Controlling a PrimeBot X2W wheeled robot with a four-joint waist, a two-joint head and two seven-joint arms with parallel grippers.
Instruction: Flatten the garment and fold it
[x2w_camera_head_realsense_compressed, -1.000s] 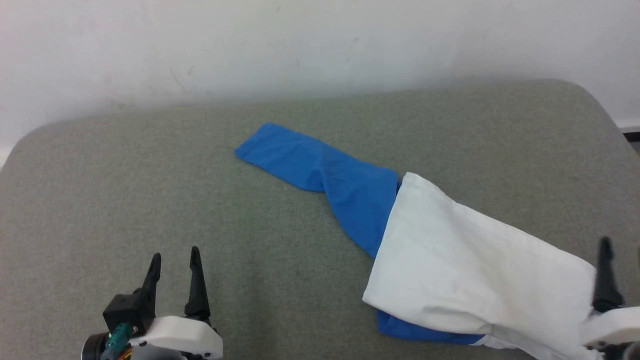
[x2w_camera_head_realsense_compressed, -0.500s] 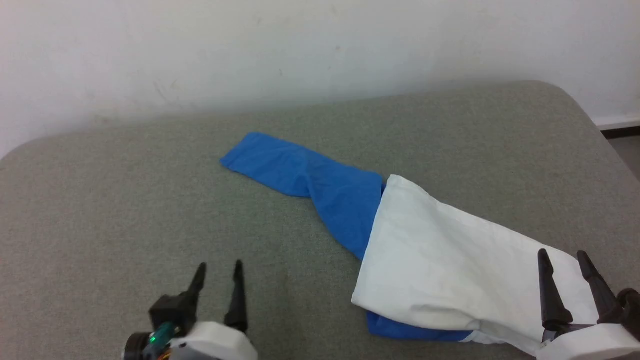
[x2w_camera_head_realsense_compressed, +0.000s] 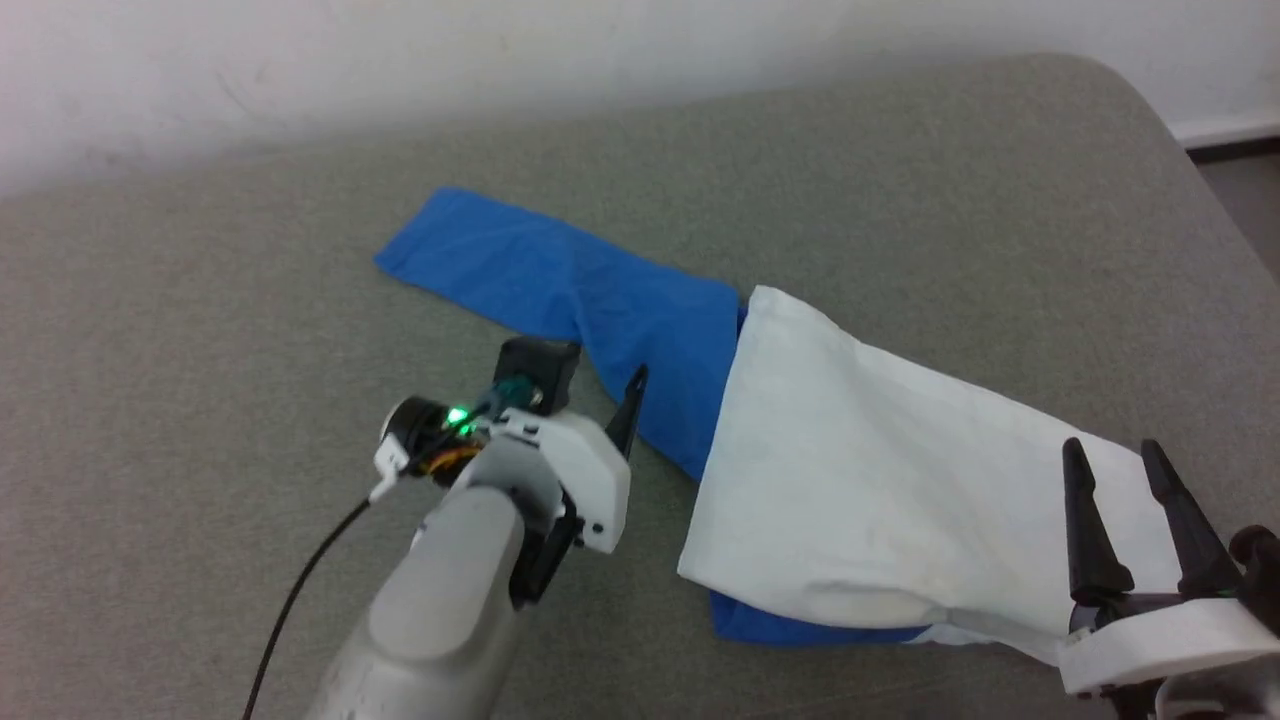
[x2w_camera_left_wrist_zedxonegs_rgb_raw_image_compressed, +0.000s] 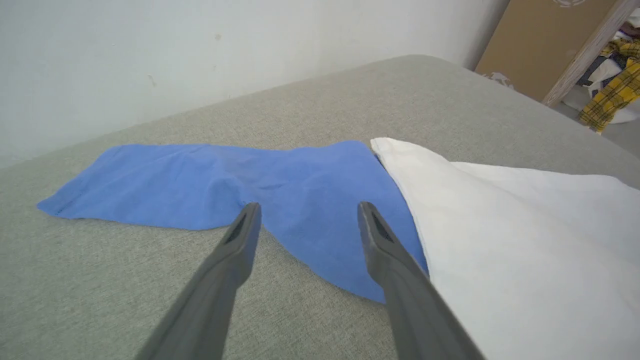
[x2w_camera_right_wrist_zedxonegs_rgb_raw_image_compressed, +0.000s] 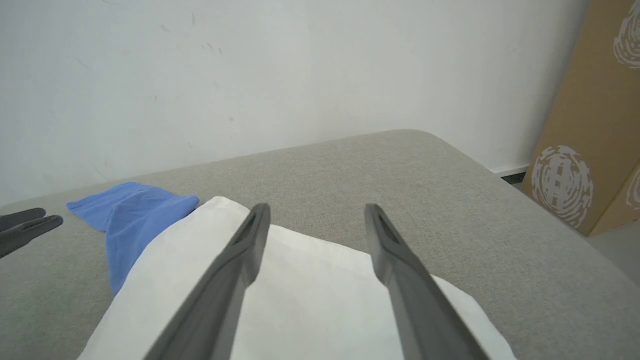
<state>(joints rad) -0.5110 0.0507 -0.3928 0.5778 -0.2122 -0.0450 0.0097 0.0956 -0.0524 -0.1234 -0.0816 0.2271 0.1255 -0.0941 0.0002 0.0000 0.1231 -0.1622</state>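
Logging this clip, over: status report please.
Garment crumpled, not flat, on grey cushion. Left gripper open at its blue part; right gripper open at its white end. No obstruction seen.

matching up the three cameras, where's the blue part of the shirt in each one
head view: blue part upper middle, left of the white part.
left wrist view: it lies across the centre and left.
right wrist view: it is small, at middle left.
shared landmark: the white part's pointed corner meeting the blue.
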